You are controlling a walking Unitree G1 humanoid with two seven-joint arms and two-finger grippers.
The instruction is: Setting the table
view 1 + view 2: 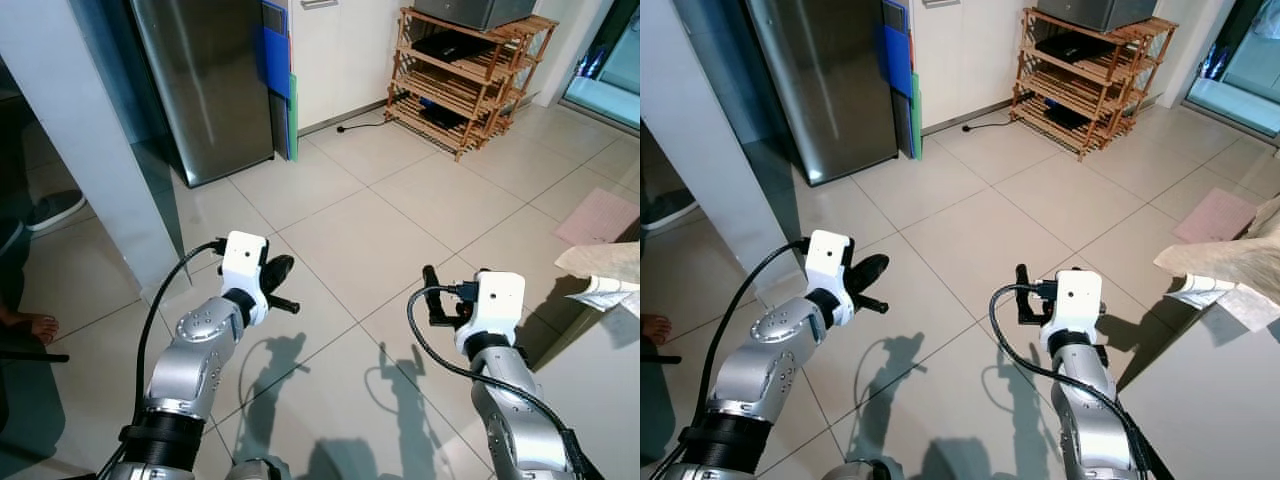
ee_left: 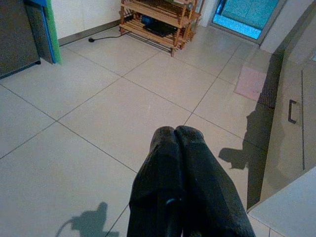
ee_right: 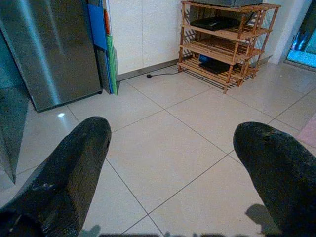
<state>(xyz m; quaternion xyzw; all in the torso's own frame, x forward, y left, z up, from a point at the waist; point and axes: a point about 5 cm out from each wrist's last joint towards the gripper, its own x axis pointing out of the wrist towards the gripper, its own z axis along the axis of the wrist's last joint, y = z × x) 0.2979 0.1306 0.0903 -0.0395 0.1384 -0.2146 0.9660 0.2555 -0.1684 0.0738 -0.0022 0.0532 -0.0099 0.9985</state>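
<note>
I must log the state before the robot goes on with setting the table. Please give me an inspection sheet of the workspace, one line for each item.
Surface: pale tiled floor with grey grout lines; corner of a light grey counter at the robot's right.
Job's things: nothing seen; no tableware in view.
Clutter: crumpled cream cloth or paper on the counter edge; pink mat on the floor.
Grippers: left gripper shut and empty; right gripper open and empty. Both are held over the floor.
Cables: black cable looped along the left arm; another on the right arm; black power cord by the wall.
Surroundings: stainless steel refrigerator, wooden slatted shelf rack, a person's foot.
</note>
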